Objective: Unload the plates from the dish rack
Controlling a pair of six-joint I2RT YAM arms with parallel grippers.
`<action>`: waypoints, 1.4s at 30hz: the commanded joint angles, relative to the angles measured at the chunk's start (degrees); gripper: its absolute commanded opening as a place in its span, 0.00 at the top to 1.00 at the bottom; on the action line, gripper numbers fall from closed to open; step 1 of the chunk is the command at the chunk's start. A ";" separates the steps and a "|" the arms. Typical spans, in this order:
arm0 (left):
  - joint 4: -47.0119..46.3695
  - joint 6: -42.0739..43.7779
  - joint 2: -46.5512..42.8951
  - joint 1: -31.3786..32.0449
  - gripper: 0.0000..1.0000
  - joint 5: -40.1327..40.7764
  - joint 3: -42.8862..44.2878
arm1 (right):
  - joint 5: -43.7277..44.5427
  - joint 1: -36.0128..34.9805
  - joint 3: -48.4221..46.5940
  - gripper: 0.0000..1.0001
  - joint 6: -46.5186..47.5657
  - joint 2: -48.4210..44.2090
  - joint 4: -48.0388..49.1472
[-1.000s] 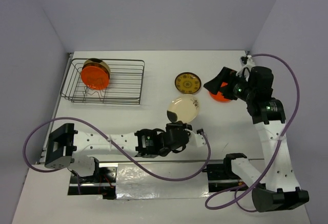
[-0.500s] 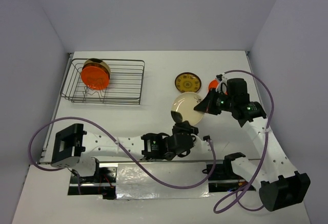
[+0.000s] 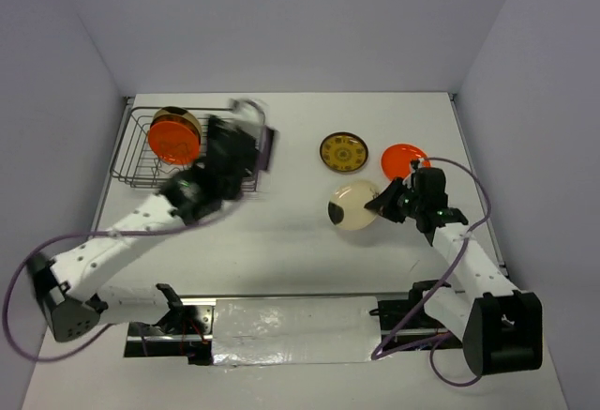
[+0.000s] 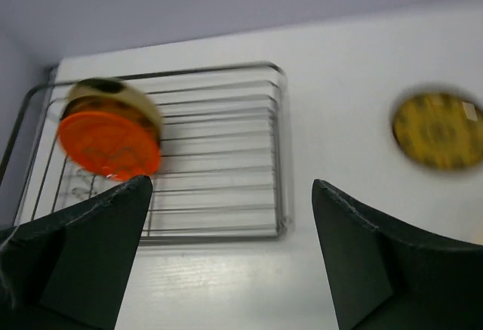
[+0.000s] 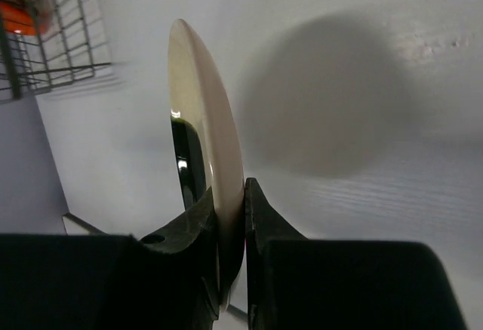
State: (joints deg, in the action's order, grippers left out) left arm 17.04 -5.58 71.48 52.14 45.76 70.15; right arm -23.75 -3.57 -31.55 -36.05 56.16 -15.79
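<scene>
The dark wire dish rack (image 3: 192, 187) stands at the back left. An orange-red plate (image 3: 174, 140) stands on edge in it, with a darker gold plate (image 3: 174, 113) right behind. My left gripper (image 3: 253, 133), blurred, hovers open at the rack's right end; the left wrist view shows the rack (image 4: 278, 149) and the orange plate (image 4: 109, 145) ahead of the empty left gripper (image 4: 230, 186). On the table lie a yellow-gold patterned plate (image 3: 343, 151) and another orange-red plate (image 3: 404, 158). My right gripper (image 3: 380, 205) is shut on the rim of the beige plate (image 5: 215, 141), which is tilted on edge.
The yellow-gold plate (image 4: 438, 130) lies right of the rack with bare table between them. The side walls stand close to the rack on the left and to the flat orange-red plate on the right. Purple cables trail from both arms near the front edge.
My left gripper has opened, let go of the beige plate and swung left to the rack. My right gripper has left the orange-red plate on the table and shut on the beige plate's rim.
</scene>
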 commanded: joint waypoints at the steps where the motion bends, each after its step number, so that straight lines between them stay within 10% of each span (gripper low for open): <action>1: 11.42 -24.63 -5.65 -23.31 0.01 -13.29 5.86 | 0.10 -0.73 4.12 0.97 -3.06 3.32 14.81; 7: 14.78 -32.02 0.31 -42.09 0.00 -28.87 11.49 | 1.94 -3.19 5.72 0.84 -2.36 12.19 19.31; 12: 16.53 -35.46 8.12 -51.07 0.00 -34.59 16.23 | 9.66 -7.67 -0.95 0.41 -0.60 20.47 8.26; 18: 21.89 -40.37 14.21 -54.60 0.00 -31.52 21.87 | 40.67 -17.25 -13.52 0.15 -2.43 24.78 -15.82; 25: 18.22 -51.96 15.44 -56.62 0.00 -29.50 15.37 | 53.46 -20.68 -16.44 0.14 -6.84 8.29 -25.43; 31: 14.16 -58.21 20.88 -57.85 0.01 -30.99 15.10 | 41.78 -20.77 -13.19 0.14 1.24 -6.57 -18.93; 42: 14.08 -58.31 34.95 -58.20 0.12 -28.97 23.81 | 34.56 -21.12 -6.42 0.13 2.48 -6.25 -13.21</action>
State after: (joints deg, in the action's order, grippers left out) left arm 32.69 -62.94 105.30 -5.78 15.64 91.81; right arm 12.56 -24.21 -38.06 -34.72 49.06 -32.84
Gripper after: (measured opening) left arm 0.877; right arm 0.863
